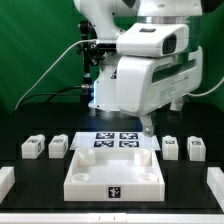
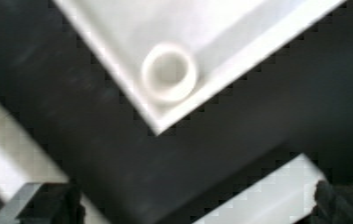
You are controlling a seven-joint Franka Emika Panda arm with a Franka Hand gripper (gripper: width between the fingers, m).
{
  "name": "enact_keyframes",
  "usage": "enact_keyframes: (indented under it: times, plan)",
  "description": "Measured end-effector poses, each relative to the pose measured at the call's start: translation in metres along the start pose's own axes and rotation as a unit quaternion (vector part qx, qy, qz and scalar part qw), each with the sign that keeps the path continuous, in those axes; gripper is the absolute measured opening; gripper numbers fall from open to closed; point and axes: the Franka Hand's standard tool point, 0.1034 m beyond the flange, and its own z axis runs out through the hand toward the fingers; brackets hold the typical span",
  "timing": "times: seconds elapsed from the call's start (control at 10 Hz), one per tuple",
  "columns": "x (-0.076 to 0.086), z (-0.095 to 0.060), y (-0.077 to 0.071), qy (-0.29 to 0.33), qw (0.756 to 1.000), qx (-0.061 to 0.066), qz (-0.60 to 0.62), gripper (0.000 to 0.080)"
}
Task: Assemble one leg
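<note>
Four small white legs with black-and-white tags stand on the black table: two at the exterior view's left [image 1: 33, 147] [image 1: 59, 146] and two at its right [image 1: 171, 147] [image 1: 195, 149]. The large white square tray [image 1: 112, 172] lies in the middle front. My gripper [image 1: 148, 126] hangs above the tray's near right corner, apart from all the legs. In the wrist view the gripper [image 2: 191, 206] is open and empty, with dark fingertips [image 2: 41, 205] at the frame edge. A tray corner with a round socket [image 2: 168, 70] lies under it. No leg shows in the wrist view.
The marker board [image 1: 115, 140] lies flat behind the tray, under the arm. White parts sit at the front left edge [image 1: 5, 181] and the front right edge [image 1: 215, 181]. A green backdrop stands behind the table.
</note>
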Motion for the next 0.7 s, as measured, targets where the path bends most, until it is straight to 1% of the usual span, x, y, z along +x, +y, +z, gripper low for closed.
enact_keyframes:
  times: [0.1,0.2,0.3,0.7]
  plan:
    - [-0.030,0.010,-0.012,0.008,1.000,-0.002,-0.011,0.0650]
    - [-0.042,0.015,-0.016,0.010,1.000,-0.006,-0.007,0.0650]
    - [-0.040,0.015,-0.015,0.010,1.000,-0.006,-0.007,0.0650]
    - [-0.040,0.016,-0.015,0.010,1.000,-0.005,-0.006,0.0650]
